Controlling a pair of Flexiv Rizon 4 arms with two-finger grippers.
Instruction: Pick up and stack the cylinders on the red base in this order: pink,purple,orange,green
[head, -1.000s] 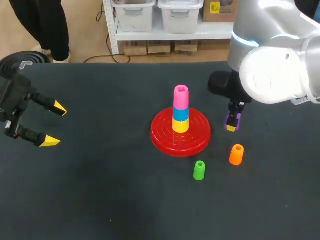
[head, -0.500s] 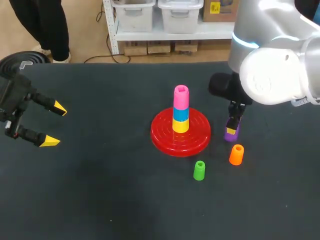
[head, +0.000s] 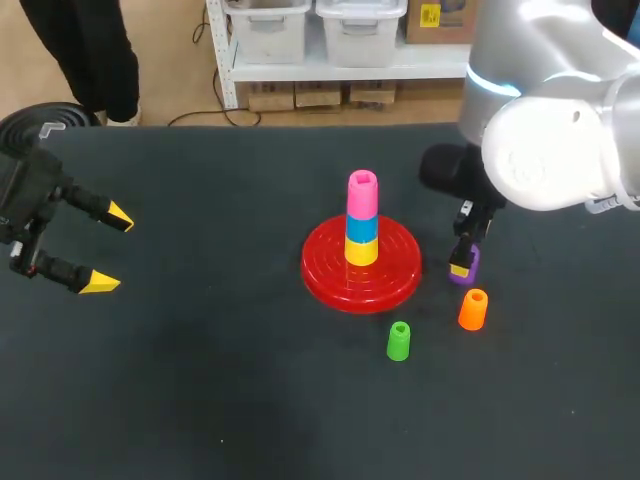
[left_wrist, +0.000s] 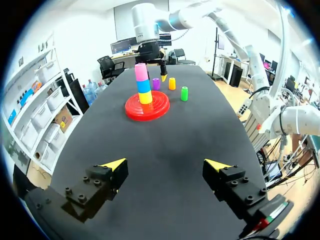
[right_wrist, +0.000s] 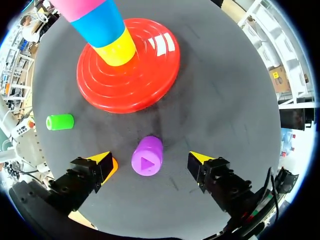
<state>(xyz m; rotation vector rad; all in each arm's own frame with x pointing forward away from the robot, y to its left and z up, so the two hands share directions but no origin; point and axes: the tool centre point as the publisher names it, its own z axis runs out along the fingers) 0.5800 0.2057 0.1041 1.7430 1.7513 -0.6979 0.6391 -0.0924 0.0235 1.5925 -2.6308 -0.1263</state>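
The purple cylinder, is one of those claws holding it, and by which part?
Nothing is held. The purple cylinder stands on the table between the right gripper's open fingers, a gap on each side. The left gripper is open and empty.

The pink plastic cylinder (head: 362, 193) tops a stack (head: 362, 241) on the round red plastic base (head: 330, 272). The purple plastic cylinder (right_wrist: 147, 156) stands just right of it, with the orange plastic cylinder (head: 473, 309) and green plastic cylinder (head: 399, 341) in front.

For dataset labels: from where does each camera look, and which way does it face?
Head view: above and behind, looking down on the table; left gripper and right arm show.
Left wrist view: on left arm, facing across to the red base; left gripper shows.
Right wrist view: on right arm, facing down at the purple cylinder; right gripper shows.
All share the red base.
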